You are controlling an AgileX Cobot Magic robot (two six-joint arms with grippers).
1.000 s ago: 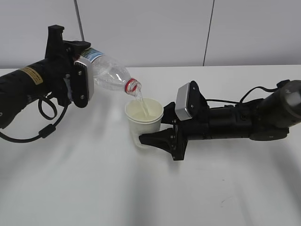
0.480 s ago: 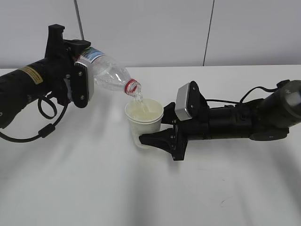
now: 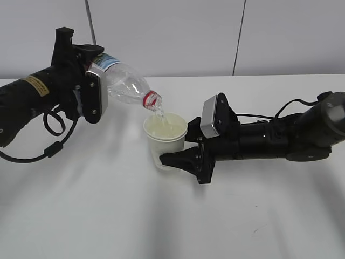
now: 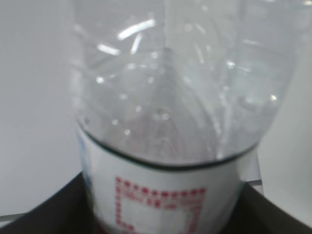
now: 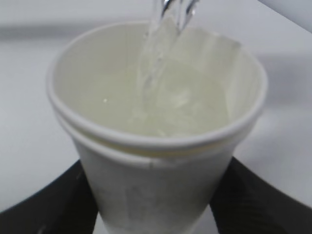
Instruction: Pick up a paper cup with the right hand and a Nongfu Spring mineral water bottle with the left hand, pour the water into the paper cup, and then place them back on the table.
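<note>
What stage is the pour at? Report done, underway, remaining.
Done: the left hand holds the Nongfu Spring mineral water bottle, the right hand the paper cup. Underway: the tilted bottle streams water into the cup, already well filled. Remaining: stop pouring, set both on the table.

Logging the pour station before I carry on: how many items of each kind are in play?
Paper cup: 1
Water bottle: 1
Robot pincers: 2, the left pincer holding the bottle, the right pincer holding the cup
Total: 4
</note>
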